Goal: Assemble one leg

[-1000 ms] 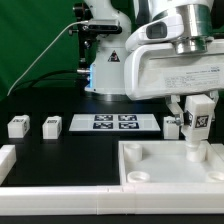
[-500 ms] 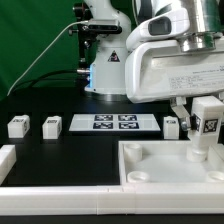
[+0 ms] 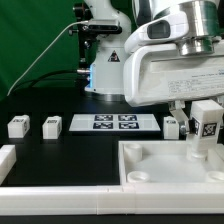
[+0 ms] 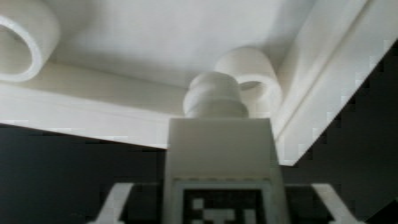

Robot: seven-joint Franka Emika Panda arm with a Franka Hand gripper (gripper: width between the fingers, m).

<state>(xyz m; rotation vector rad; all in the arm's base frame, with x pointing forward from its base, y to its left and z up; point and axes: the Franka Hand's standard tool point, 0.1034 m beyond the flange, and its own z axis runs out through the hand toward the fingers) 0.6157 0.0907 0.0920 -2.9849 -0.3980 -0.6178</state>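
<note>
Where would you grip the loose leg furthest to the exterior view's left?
Probably from straight above, closing across the two side faces of the leftmost leg: it sits apart on the table, sides free, tagged face up.

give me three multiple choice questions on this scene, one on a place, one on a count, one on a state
1. Where is the held leg?
A. flat on the table
B. at a corner socket of the tray
C. out of the picture

2. How many loose legs stand to the exterior view's left of the marker board?
A. one
B. two
C. four

3. The end effector is
A. open
B. shut on the held leg
C. out of view

Answers:
1. B, as the wrist view shows the leg's tip at the corner socket.
2. B, as one and another stand there.
3. B, as the leg hangs clamped above the tray.
</note>
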